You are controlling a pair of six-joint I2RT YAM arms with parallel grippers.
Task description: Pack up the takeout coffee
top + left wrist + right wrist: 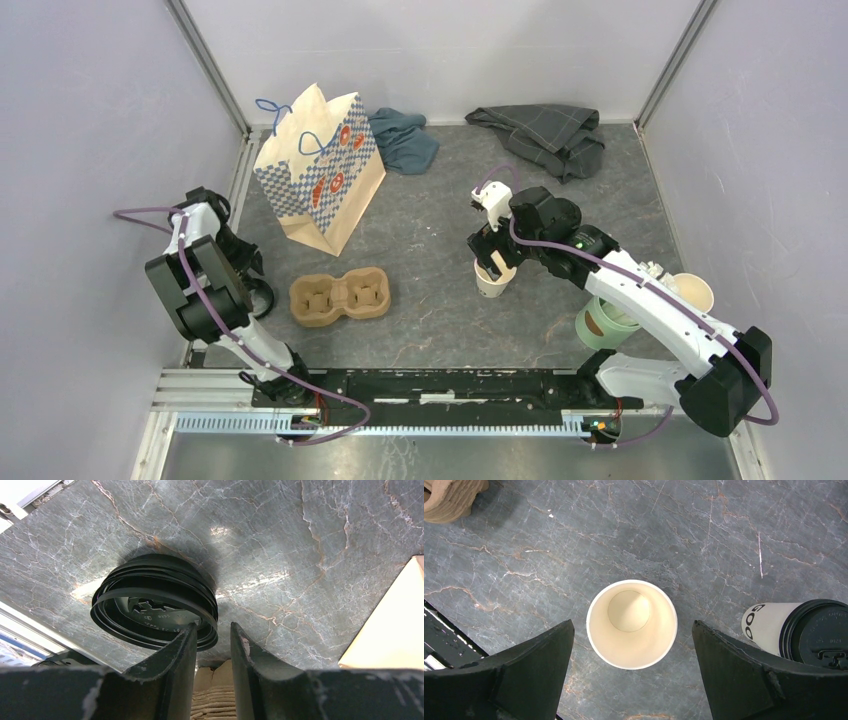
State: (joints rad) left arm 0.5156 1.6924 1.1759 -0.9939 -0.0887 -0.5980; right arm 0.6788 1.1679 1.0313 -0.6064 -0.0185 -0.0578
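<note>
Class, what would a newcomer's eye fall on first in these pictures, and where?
The patterned paper bag stands at the back left of the table, a brown pulp cup carrier lying before it. Further right, the right gripper hangs wide open over an empty lidless white cup, the black-lidded takeout coffee beside it.

Black lids just beside gripper

Two black-and-white arms trailing looping purple cables.
</note>
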